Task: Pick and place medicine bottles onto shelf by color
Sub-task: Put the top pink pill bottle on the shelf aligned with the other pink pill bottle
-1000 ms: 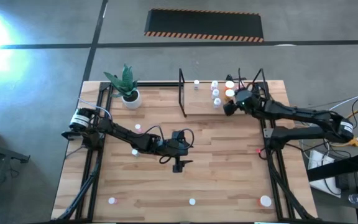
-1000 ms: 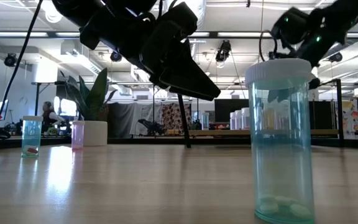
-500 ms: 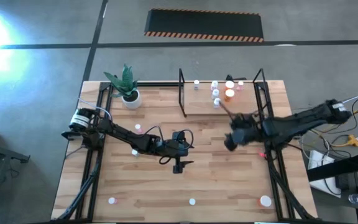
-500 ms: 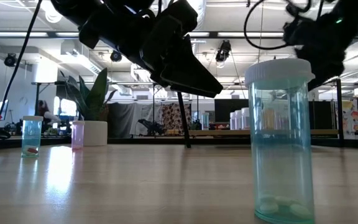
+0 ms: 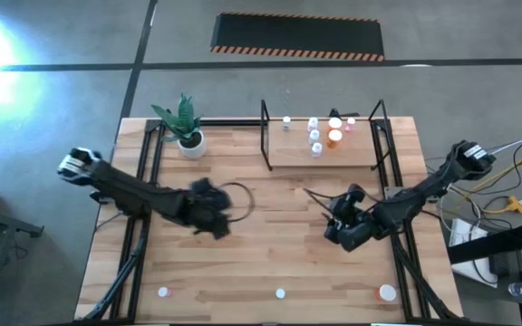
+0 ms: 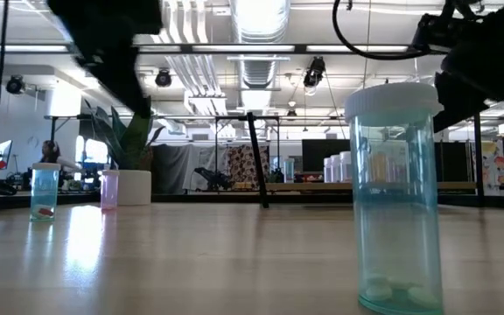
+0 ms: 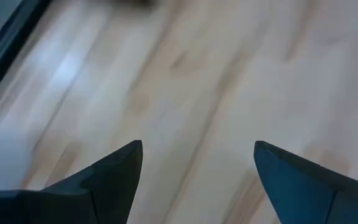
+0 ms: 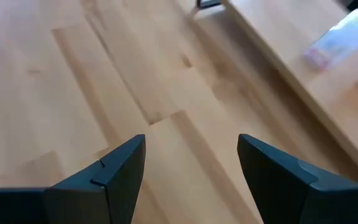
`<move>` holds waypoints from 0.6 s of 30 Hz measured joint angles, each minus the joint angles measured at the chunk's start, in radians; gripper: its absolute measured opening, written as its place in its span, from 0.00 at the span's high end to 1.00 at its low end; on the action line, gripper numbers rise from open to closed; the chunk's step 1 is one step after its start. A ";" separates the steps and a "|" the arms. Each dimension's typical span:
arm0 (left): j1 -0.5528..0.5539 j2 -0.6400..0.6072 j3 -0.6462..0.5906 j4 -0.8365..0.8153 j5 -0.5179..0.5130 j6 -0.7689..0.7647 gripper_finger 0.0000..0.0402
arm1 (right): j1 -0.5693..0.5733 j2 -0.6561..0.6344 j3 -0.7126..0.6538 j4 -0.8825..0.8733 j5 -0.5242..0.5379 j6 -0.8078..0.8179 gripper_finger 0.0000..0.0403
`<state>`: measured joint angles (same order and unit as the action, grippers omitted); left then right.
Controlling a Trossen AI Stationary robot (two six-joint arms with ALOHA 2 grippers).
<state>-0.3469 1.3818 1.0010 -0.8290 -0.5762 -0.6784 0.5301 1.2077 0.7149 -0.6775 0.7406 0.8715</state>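
Observation:
Several white-capped medicine bottles (image 5: 315, 136) stand upright on the small wood shelf (image 5: 361, 156) at the table's far right; an orange one (image 5: 334, 136) is among them. Loose bottles stand along the near edge (image 5: 280, 292), (image 5: 163, 292), (image 5: 387, 292). The low view shows a tall green bottle (image 6: 394, 197) close by, and a small green one (image 6: 44, 191) and a pink one (image 6: 108, 189) farther off. My left gripper (image 5: 214, 217) is open and empty above the table's left-centre. My right gripper (image 5: 338, 226) is open and empty above the table, nearer than the shelf.
A white pot with a green plant (image 5: 188, 136) stands at the far left. Black frame rails run along both table sides (image 5: 143, 181), (image 5: 392, 195). The shelf's black posts (image 5: 265, 136) rise at its corners. The shelf board also shows in the right wrist view (image 8: 303, 68).
My right gripper has left the shelf and gone toward the table's near edge and a little left, over bare wood. My left gripper has swung from the table's centre toward its left edge, moving fast.

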 joint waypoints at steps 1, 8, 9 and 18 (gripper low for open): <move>-0.012 -0.031 -0.015 -0.073 -0.013 -0.086 0.28 | 0.000 0.015 -0.001 0.012 0.021 -0.001 0.39; -0.012 -0.241 -0.301 0.009 -0.069 -0.398 0.28 | 0.000 0.073 -0.001 0.068 0.049 -0.035 0.39; -0.002 -0.261 -0.346 0.056 -0.084 -0.423 0.28 | 0.000 0.075 -0.001 0.070 0.049 -0.035 0.39; 0.137 -0.329 -0.606 0.404 -0.168 -0.511 0.30 | 0.000 0.075 -0.001 0.079 0.094 -0.045 0.39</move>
<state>-0.2097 1.0528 0.3951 -0.4246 -0.7445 -1.1897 0.5301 1.2832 0.7143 -0.5983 0.8350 0.8265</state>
